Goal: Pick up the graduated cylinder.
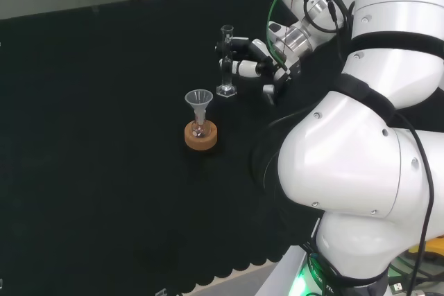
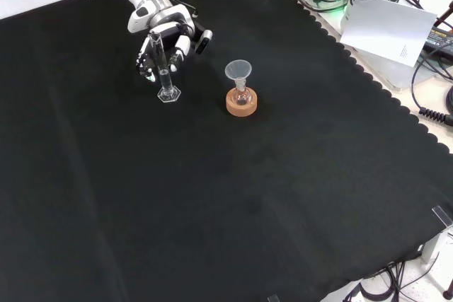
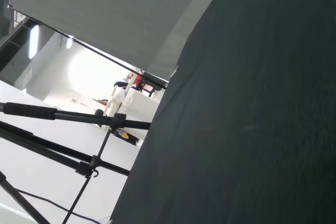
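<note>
Nearest the front camera, funnel (image 2: 238, 70) in flask on cork ring (image 2: 241, 102); left of it, graduated cylinder (image 2: 165, 68) upright on cloth (image 2: 248, 196), base down; behind, hand (image 2: 159, 44), fingers curled around its tube.

Small flask (image 1: 200, 129) with clear funnel (image 1: 199, 100) on cork ring (image 1: 201, 136); black cloth (image 2: 212, 196).

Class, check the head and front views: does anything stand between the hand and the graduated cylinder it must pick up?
Nothing visible does. The hand is already at the cylinder, its fingers curled around the tube while the base sits on the cloth. The funnel in its flask on the cork ring stands apart to the right in the front view.
</note>
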You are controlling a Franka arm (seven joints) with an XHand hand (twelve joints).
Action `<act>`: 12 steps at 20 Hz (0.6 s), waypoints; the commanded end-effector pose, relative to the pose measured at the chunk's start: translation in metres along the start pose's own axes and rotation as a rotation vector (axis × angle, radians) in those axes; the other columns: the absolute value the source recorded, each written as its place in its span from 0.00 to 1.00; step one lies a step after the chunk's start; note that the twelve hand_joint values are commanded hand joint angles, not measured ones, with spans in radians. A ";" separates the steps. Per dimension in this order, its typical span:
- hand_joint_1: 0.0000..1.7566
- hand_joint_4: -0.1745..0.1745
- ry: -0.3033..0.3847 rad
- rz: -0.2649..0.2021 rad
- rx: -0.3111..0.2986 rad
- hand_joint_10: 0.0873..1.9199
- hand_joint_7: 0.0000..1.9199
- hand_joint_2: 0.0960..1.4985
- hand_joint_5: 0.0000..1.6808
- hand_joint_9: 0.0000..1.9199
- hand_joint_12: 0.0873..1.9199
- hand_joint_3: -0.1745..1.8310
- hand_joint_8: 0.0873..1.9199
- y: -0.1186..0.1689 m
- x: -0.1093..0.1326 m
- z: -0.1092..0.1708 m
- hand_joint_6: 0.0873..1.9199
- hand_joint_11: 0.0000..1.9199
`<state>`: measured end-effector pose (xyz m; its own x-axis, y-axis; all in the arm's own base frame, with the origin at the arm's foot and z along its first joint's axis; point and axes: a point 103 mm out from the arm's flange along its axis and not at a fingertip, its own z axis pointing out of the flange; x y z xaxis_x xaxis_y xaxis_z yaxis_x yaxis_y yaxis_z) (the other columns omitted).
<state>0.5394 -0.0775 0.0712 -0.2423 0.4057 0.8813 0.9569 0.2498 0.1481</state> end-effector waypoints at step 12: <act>0.65 0.59 -0.013 0.016 0.002 0.16 0.41 0.71 0.38 0.51 0.60 0.00 0.26 -0.005 -0.003 0.007 0.33 0.33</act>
<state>0.5346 -0.0744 0.0651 -0.2288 0.4207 0.8779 0.9600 0.2468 0.1319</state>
